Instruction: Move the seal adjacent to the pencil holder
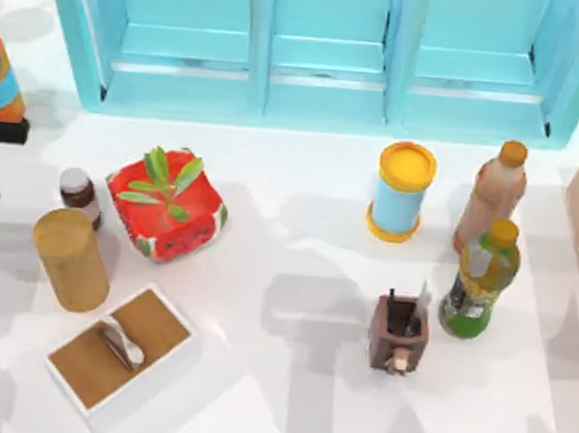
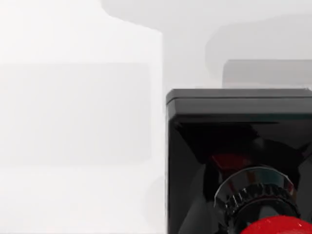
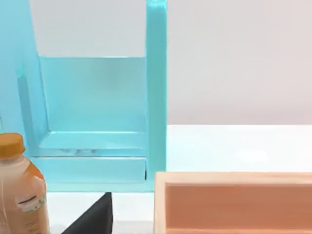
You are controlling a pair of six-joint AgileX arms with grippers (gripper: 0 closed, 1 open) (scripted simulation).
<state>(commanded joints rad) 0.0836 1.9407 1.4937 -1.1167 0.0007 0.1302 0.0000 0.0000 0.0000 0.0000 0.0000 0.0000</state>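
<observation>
Left wrist view holds the seal [image 2: 234, 141] close up: a glossy black square block with sharp edges, a ribbed chrome collar and a shiny red round knob, standing out against the smooth white table [image 2: 73, 122]. Its place on the table I cannot tell, nor whether the left gripper or the right gripper is open, closed or gripping.

Seen from the top, the holder [image 1: 397, 335], a small brown wooden square box with dark and grey pens poking out and a pale knob, sits at 4 o'clock from the table's centre. A green plastic bottle [image 1: 480, 282] stands near it at 2 o'clock. A plain tan wooden cylinder [image 1: 71, 260] stands well apart at 9 o'clock.
</observation>
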